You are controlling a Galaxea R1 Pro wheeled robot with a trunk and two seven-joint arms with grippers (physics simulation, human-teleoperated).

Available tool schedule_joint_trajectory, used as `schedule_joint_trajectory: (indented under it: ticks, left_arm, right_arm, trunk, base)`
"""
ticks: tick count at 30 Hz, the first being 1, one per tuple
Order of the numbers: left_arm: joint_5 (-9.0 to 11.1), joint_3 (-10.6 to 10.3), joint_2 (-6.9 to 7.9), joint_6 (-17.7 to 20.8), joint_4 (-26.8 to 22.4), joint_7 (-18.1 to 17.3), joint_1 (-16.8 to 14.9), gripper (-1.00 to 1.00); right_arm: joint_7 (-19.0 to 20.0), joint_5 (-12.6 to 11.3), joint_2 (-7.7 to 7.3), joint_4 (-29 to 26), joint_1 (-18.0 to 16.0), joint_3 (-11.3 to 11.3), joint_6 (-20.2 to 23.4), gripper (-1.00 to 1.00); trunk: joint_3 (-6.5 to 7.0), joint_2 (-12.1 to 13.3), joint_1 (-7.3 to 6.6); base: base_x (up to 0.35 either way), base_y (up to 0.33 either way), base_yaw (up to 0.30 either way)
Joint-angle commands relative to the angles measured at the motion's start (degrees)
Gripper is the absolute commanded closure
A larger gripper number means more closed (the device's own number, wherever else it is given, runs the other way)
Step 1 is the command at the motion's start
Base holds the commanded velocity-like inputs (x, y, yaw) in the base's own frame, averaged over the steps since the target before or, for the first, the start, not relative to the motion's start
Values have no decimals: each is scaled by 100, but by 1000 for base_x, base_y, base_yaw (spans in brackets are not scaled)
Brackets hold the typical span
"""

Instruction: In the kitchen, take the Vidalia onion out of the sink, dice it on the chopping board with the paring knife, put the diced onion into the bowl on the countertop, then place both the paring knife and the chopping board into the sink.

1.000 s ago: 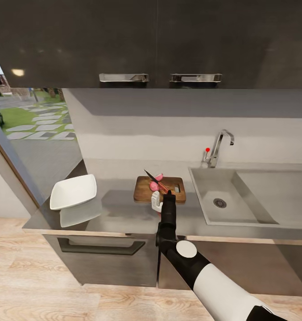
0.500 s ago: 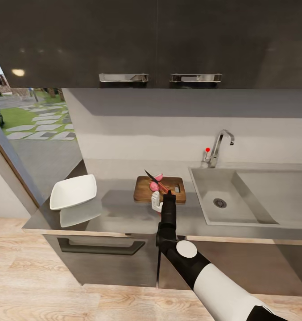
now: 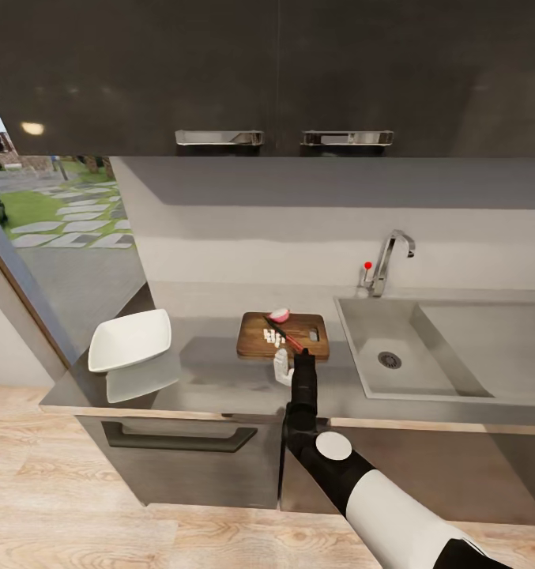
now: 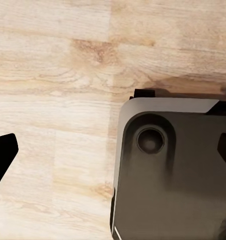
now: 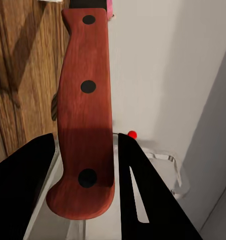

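Paring knife in my right gripper, diced onion (image 3: 273, 337) on the chopping board (image 3: 255, 338) (half a bulb (image 3: 279, 314) behind).

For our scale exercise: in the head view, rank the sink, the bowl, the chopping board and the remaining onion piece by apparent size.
1. sink
2. bowl and chopping board: look alike; the bowl sits nearer, so unranked
3. onion piece

Dark grey overhead wall cabinets (image 3: 267, 71) with two steel bar handles (image 3: 220, 137), a pale grey backsplash wall (image 3: 243, 229), light wooden plank floor (image 3: 69, 506), and a garden window (image 3: 54, 201).
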Motion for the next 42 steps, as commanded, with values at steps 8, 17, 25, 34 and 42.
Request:
schedule_joint_trajectory:
  ticks: [8,17,25,34,42]
  left_arm:
    - [48,-49,-3,-37,22,2,-7,-100]
    - [48,-49,-3,-37,23,2,-7,-100]
    - [48,-49,-3,-37,25,2,-9,-100]
    - [48,-49,-3,-37,23,2,-9,-100]
    - [48,-49,-3,-37,24,2,-7,-100]
  right_arm:
    - [-24,11,-1,-19,-7,3,36,100]
    - [-72,16,9,-483,-7,-181,40,100]
    - [-73,21,16,-689,-7,-364,41,100]
    - [-53,23,19,-684,-7,-373,41,100]
    - [-43,13,31,-629,-7,-373,41,100]
  trunk:
    - [-7,-5,1]
    - [-7,-5,1]
    - [-7,-5,1]
    - [-7,-5,1]
    - [-7,-5,1]
  base:
    - [0,0,0]
    - [0,0,0]
    - [0,0,0]
    - [42,-12,0]
    - [101,-2,0]
